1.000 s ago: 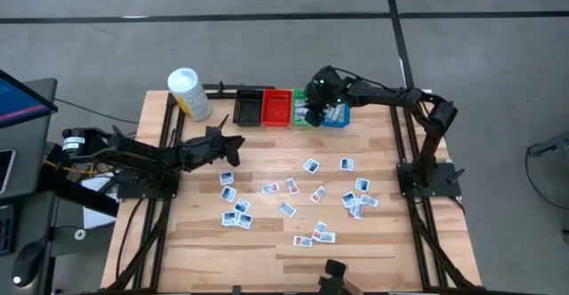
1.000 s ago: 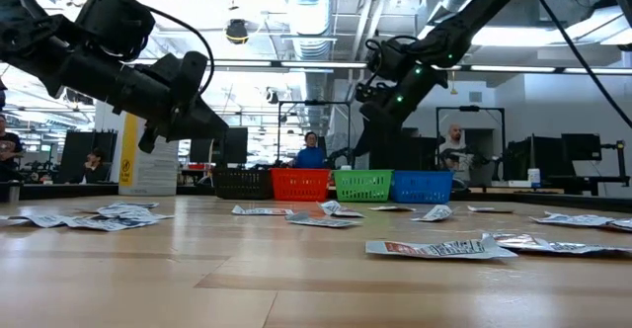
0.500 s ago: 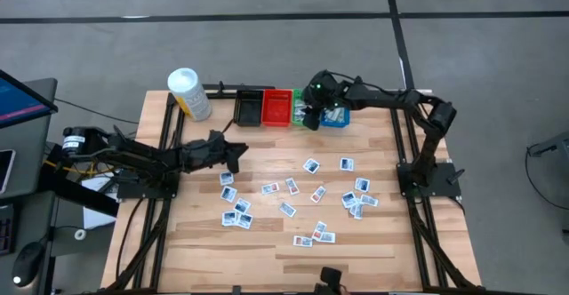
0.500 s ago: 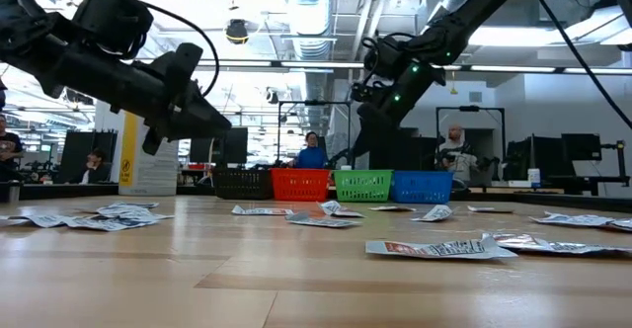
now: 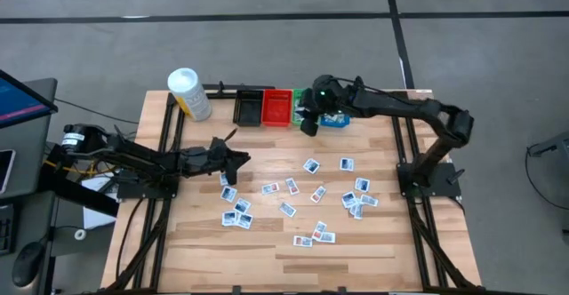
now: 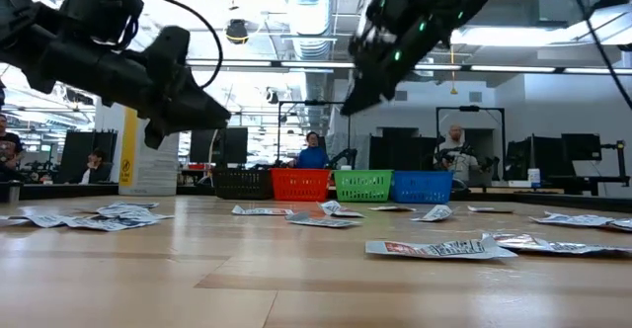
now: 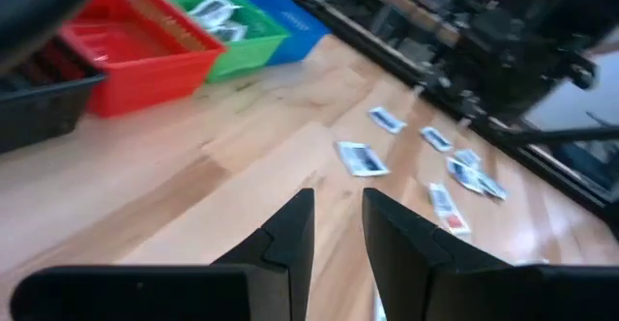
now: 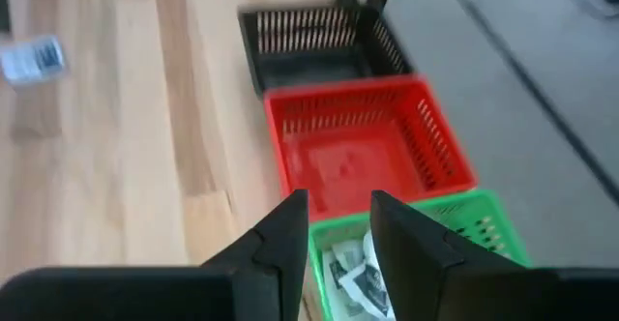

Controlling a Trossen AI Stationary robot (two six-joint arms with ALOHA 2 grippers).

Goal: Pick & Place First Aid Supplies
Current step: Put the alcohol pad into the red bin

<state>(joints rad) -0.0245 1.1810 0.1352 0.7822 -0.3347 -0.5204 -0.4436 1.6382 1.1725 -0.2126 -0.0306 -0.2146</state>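
even overhead light, soft shadows — both wrist views motion-blurred, ceiling glare

Both arms are matte black, built of chunky jointed segments. The right arm [image 5: 391, 108] shows small green lights near its wrist. A black cable loops over the left arm [image 6: 109, 56]. Each hand has two flat, dark, blunt fingers [image 7: 290, 234].
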